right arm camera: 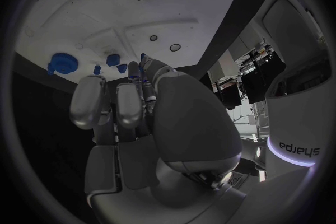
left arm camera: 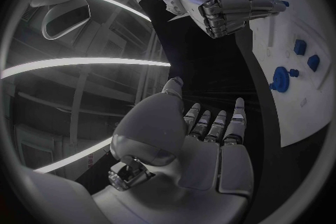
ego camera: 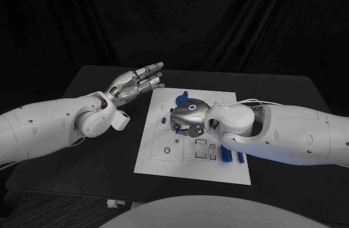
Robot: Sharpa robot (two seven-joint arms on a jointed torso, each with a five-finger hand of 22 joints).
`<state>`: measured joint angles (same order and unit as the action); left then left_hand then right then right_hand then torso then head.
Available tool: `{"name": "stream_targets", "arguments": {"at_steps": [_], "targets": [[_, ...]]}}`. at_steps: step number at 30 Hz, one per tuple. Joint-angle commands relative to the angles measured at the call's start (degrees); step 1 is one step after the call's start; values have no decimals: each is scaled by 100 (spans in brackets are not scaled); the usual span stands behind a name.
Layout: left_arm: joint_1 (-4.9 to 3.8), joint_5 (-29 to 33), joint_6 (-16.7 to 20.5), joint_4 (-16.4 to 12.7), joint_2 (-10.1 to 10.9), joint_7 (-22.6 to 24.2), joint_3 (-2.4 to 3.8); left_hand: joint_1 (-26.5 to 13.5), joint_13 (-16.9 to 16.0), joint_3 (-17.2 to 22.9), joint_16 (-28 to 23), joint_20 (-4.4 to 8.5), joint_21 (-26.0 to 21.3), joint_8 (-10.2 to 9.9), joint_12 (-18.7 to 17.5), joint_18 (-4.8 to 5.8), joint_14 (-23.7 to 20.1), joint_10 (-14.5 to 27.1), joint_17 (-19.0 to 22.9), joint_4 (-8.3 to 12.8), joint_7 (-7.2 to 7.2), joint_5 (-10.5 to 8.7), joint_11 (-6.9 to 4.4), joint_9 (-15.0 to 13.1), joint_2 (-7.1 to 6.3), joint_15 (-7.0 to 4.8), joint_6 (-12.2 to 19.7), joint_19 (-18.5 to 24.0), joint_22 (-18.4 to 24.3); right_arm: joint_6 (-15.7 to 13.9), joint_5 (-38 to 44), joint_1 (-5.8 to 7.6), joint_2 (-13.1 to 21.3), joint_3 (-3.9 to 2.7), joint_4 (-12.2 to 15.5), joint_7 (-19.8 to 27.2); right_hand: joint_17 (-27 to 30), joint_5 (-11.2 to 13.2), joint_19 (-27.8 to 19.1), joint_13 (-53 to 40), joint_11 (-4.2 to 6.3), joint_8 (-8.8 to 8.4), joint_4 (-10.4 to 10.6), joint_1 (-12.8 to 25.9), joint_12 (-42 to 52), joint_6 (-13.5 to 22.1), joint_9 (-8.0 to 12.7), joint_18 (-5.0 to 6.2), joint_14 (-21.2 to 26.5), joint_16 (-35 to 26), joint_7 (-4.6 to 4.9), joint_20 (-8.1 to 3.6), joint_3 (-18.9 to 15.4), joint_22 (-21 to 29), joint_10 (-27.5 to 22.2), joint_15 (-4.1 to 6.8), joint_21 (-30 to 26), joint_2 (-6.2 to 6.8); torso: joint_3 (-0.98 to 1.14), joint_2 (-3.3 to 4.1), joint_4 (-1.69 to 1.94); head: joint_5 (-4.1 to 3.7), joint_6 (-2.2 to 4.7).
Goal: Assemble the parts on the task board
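The white task board [ego camera: 190, 160] lies in the middle of the black table. My right hand [ego camera: 189, 118] hovers over its middle with the fingers curled down. A small blue part [left arm camera: 283, 4] peeks out at its fingertips, and the same blue part [right arm camera: 142, 58] shows between the fingers in the right wrist view. My left hand [ego camera: 138, 81] is raised beside the board's far left corner, palm [left arm camera: 203, 140] flat and fingers stretched apart, holding nothing. A round blue part [right arm camera: 63, 61] and two smaller blue pieces [right arm camera: 112, 59] sit on the board near the right fingertips.
More blue parts lie at the board's far edge [ego camera: 182, 96] and near its right side [ego camera: 240, 156]. Rectangular cut-outs [ego camera: 201, 148] and a small ring [ego camera: 166, 150] mark the board's near half. Bare black table [ego camera: 95, 162] surrounds the board.
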<state>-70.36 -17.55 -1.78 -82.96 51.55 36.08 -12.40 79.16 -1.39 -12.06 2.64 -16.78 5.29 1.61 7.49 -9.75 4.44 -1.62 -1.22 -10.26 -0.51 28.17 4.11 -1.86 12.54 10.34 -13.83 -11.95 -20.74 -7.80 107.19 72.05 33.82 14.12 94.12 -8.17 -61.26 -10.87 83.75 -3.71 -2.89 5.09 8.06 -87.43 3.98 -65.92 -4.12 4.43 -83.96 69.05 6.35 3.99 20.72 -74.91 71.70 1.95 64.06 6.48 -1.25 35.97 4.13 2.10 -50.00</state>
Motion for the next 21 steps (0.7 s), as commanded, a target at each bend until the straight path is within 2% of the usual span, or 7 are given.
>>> {"name": "stream_targets", "arguments": {"at_steps": [1,3,5,10,17,21], "targets": [[6,44,24,1,-12,89,6,15,-4,-4,11,1,18,39,23,21,14,-9,2,24,-37,40,32,-6,50,-18,-17,-37,5,61,243,-33,-25,-5,-41,-102,-9,15,28,-6,-38,-24,4,57,-25,12,-5,-28,-124,33,44,18,38,-962,-8,-37,-16,8,-8,2,14,-14,0],[6,44,21,8,-17,91,6,16,-4,-1,12,2,17,40,28,22,13,-12,2,26,-39,45,29,-7,55,-24,-21,-37,7,66,267,-47,-33,-5,-66,-103,-20,17,27,-6,-39,-29,9,84,-24,12,-5,-30,-120,46,45,21,40,-964,-8,-40,5,16,-5,6,6,-11,0],[7,44,18,16,-23,92,6,16,-4,-1,12,2,17,40,28,22,13,-12,2,26,-39,45,29,-7,55,-24,-21,-37,7,81,283,-62,-28,-5,-86,-100,-29,19,24,-7,-40,-34,12,106,-23,11,-5,-30,-119,58,47,25,43,-964,-5,-46,10,21,2,6,-18,15,0],[10,44,10,27,-33,87,6,20,-4,4,11,3,18,40,26,24,9,-12,3,29,-46,52,25,-7,60,-30,-23,-41,5,60,303,-110,6,-5,-83,-93,-31,24,19,-8,-40,-37,15,124,-21,10,-5,-29,-115,63,46,28,44,-962,-1,-50,7,28,5,15,8,-7,0],[18,44,-7,34,-43,72,6,47,-1,28,14,3,14,38,19,29,7,-9,2,57,-85,67,7,-6,73,-38,-28,-42,22,-34,310,-173,49,-5,-46,-62,-32,14,7,-11,-43,-42,17,162,-15,1,-6,-26,-107,71,49,37,48,-957,17,-60,-2,45,1,12,-12,35,0],[24,44,-10,43,-50,66,6,53,0,33,16,3,13,37,18,31,7,-8,2,65,-92,72,3,-6,74,-38,-26,-41,28,-64,311,-206,45,-5,-64,-49,-34,13,1,-12,-43,-43,20,177,-15,-2,-6,-23,-104,75,48,38,48,-954,19,-61,-11,51,-2,5,-9,36,0]]}}
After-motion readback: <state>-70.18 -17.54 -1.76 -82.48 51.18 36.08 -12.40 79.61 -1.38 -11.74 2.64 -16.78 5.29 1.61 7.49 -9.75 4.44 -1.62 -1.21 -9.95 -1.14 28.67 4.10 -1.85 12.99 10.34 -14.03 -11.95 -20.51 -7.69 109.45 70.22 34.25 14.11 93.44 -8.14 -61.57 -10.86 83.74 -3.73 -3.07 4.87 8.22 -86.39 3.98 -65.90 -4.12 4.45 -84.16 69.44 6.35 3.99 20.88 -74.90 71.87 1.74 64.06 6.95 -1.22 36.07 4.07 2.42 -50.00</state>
